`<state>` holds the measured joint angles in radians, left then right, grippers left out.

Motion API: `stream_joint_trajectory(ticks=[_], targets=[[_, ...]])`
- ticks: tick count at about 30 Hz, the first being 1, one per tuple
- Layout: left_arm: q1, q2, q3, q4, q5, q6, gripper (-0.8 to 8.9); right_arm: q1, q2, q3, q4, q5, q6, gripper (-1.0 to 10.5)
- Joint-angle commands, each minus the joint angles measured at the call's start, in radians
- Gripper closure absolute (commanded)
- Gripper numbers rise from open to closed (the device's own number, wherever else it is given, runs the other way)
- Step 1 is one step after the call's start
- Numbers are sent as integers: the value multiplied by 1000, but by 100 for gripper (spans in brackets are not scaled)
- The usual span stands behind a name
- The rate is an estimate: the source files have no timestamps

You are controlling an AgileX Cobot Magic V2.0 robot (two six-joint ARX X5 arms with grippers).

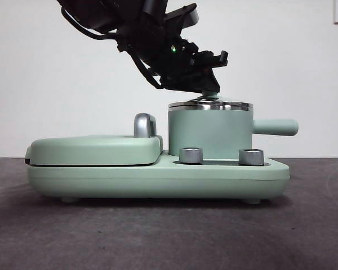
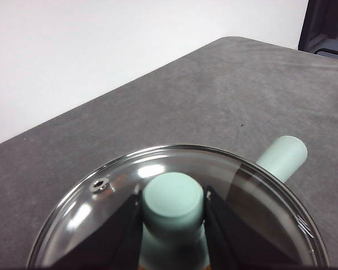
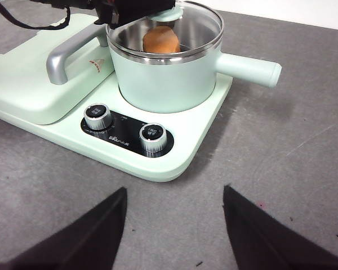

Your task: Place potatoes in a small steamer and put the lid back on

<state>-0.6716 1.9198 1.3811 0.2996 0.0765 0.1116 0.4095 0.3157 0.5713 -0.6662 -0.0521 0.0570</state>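
The small steamer (image 1: 208, 132) stands on the right half of a mint-green cooker base, its straight handle (image 1: 276, 127) pointing right. The glass lid (image 1: 210, 104) lies level on the steamer's steel rim. My left gripper (image 1: 210, 90) reaches down from the upper left and is shut on the lid's mint-green knob (image 2: 173, 198). Through the glass in the right wrist view the orange-brown potato (image 3: 161, 40) shows inside the steamer (image 3: 163, 79). My right gripper (image 3: 174, 225) hangs open over the grey table in front of the cooker, holding nothing.
A flat hinged grill cover (image 1: 96, 149) with a steel handle (image 1: 145, 125) fills the left half of the cooker base (image 1: 158, 180). Two steel dials (image 3: 97, 115) (image 3: 152, 135) sit on the front panel. Dark grey table surrounds it, with a white wall behind.
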Motion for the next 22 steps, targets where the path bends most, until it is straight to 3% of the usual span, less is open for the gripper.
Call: stream_joint_trajectory(ticks=[1, 6, 15, 22], targets=[[-10, 27, 26, 14, 3, 3, 773, 5, 1, 3, 7, 1, 10, 684], [-10, -2, 26, 14, 3, 3, 614, 5, 1, 3, 7, 1, 10, 684], [-9, -90, 26, -34, 3, 1, 587, 5, 1, 3, 8, 1, 10, 684], [17, -222, 26, -323, 3, -132, 591, 5, 1, 3, 8, 1, 10, 684]])
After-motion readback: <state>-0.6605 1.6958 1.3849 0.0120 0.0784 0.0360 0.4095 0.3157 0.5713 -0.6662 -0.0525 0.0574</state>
